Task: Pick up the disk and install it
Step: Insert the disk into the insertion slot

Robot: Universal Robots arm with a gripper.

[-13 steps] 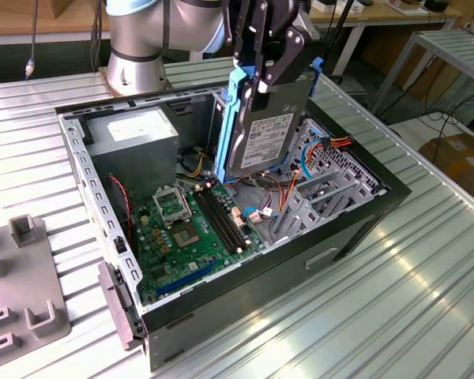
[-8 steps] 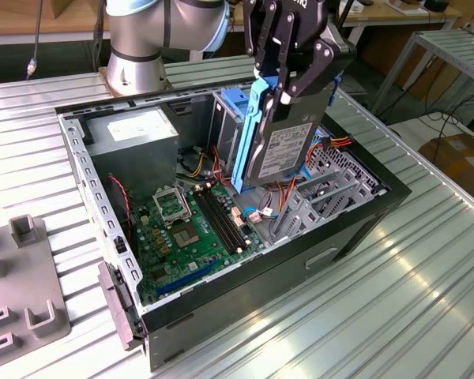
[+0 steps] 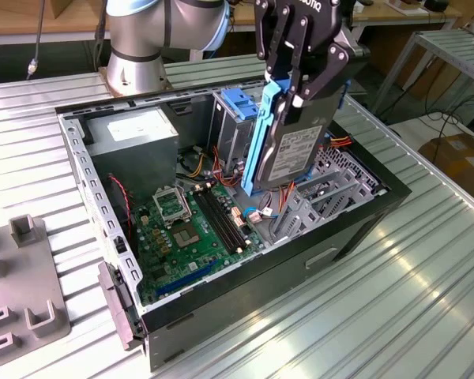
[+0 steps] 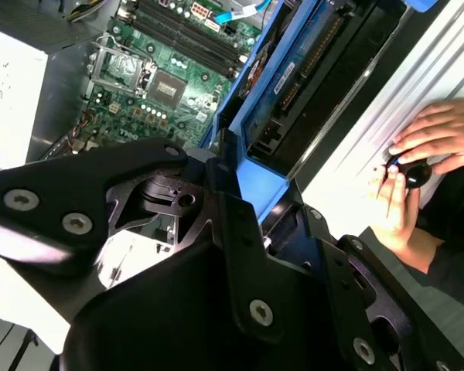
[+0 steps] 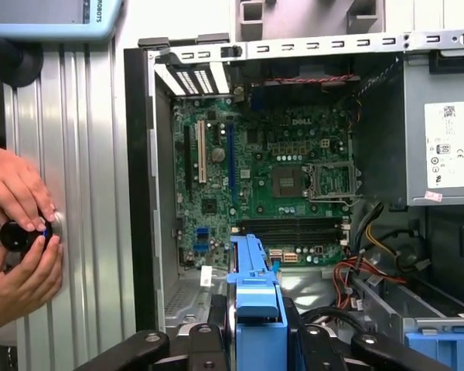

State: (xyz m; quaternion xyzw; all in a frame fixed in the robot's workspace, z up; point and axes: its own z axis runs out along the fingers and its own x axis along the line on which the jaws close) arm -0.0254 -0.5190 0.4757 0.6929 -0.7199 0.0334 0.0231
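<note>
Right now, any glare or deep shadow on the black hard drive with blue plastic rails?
Exterior view: the black, blue-railed disk, held in the black gripper, is evenly lit, its label glare-free; reflections streak the ribbed metal table. Second wrist view: the grey power-supply box washes out to white. First wrist view: even light on the green motherboard.

The exterior view looks down across the worktop (image 3: 426,300) onto the open computer case (image 3: 363,221). Both wrist views look closely down past the tool (image 5: 255,321) onto its motherboard (image 5: 278,178) (image 4: 170,77), which all views share.
</note>
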